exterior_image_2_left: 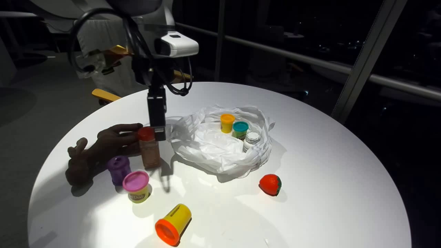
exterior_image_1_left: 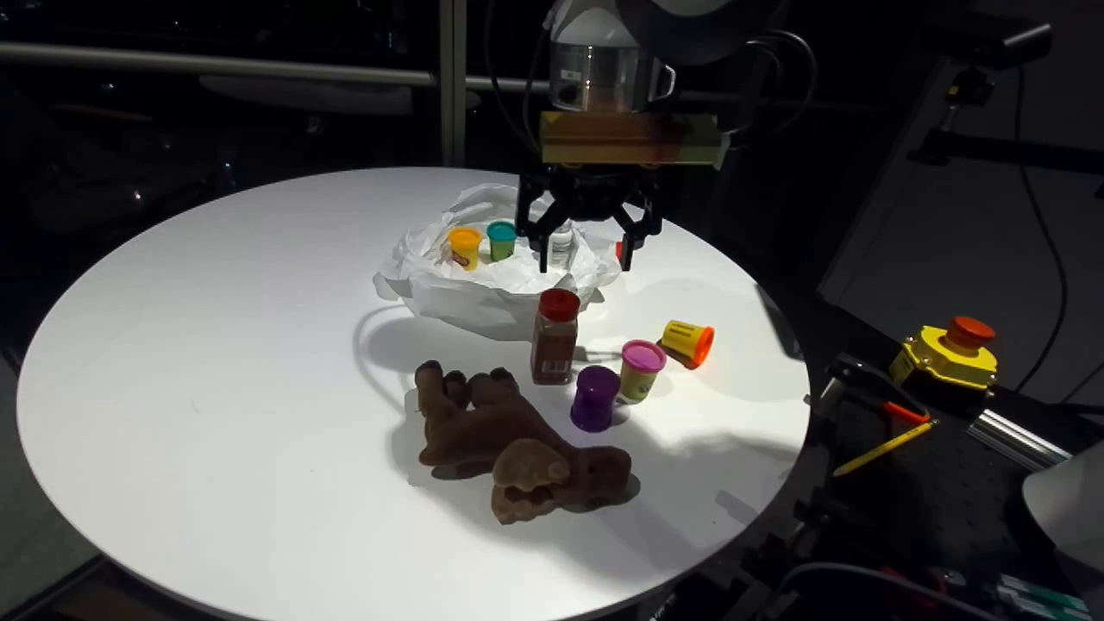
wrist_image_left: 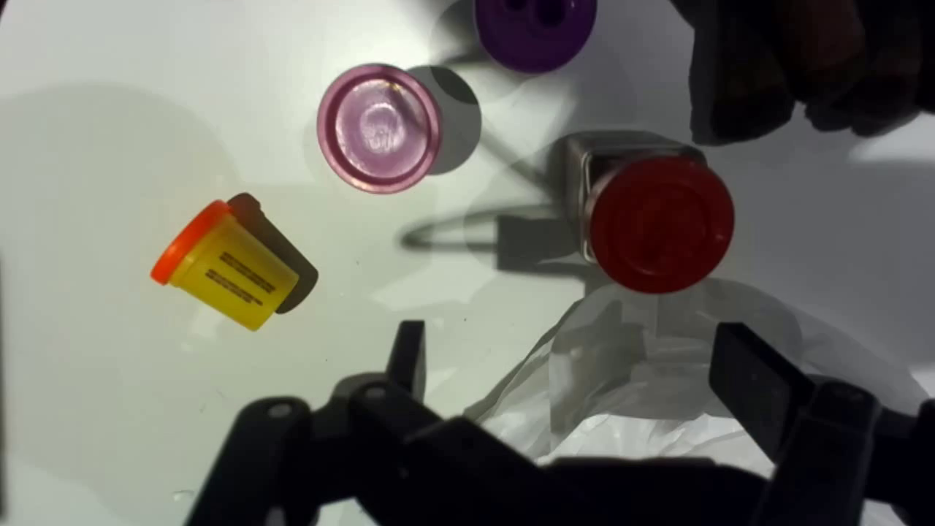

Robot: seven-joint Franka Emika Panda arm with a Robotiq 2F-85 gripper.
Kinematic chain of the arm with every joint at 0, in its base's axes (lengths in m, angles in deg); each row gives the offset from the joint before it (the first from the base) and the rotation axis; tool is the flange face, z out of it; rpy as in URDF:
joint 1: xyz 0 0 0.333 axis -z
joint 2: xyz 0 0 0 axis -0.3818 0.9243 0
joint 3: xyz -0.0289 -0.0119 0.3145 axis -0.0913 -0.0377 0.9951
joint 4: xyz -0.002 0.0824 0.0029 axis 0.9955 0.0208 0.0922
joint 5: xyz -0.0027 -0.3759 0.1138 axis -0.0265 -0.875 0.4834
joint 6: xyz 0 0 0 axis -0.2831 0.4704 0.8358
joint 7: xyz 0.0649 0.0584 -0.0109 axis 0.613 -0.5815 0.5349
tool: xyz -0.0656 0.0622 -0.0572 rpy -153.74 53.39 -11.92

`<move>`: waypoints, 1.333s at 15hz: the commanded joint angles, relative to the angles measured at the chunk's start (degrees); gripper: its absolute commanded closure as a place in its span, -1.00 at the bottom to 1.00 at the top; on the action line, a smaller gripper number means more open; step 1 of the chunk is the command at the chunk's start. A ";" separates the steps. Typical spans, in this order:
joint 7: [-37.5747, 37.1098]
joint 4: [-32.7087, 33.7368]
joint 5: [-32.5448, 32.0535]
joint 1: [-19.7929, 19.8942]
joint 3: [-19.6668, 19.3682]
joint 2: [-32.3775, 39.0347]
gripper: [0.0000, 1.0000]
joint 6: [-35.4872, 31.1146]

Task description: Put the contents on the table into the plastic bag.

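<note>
Can see the gripper (exterior_image_1_left: 586, 257) released in an exterior view, with jaws wide apart, above the table (exterior_image_1_left: 216, 362). In both exterior views, find the plastic bag (exterior_image_2_left: 220, 163) spread open on the table, with a yellow tub (exterior_image_2_left: 227, 124), a teal-lidded tub (exterior_image_2_left: 240, 129) and a white bottle (exterior_image_2_left: 251, 141) inside. Get the whole strawberry (exterior_image_2_left: 270, 185) near the bag in an exterior view, but only a red patch (exterior_image_1_left: 619, 252) beside the gripper in an exterior view. In the wrist view, look down on the red-capped bottle (wrist_image_left: 659, 225), the pink-lidded tub (wrist_image_left: 380, 130) and the tipped orange-lidded tub (wrist_image_left: 228, 269). There, catch only parts of the purple tub (wrist_image_left: 537, 40) and the plush toy (wrist_image_left: 825, 58); in an exterior view, see the plush toy (exterior_image_1_left: 492, 434) entire, lying on the table. Only in an exterior view, notice a pencil (exterior_image_1_left: 886, 448) and a yellow box (exterior_image_1_left: 944, 360) past the table's rim.
</note>
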 commanded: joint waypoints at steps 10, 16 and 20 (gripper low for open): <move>3.12 -4.27 2.01 0.71 4.91 1.19 -1.00 -13.47; 4.05 -3.55 2.69 0.40 4.28 3.16 -0.02 -14.58; 2.16 -4.43 0.93 -0.74 2.79 1.33 0.52 -13.36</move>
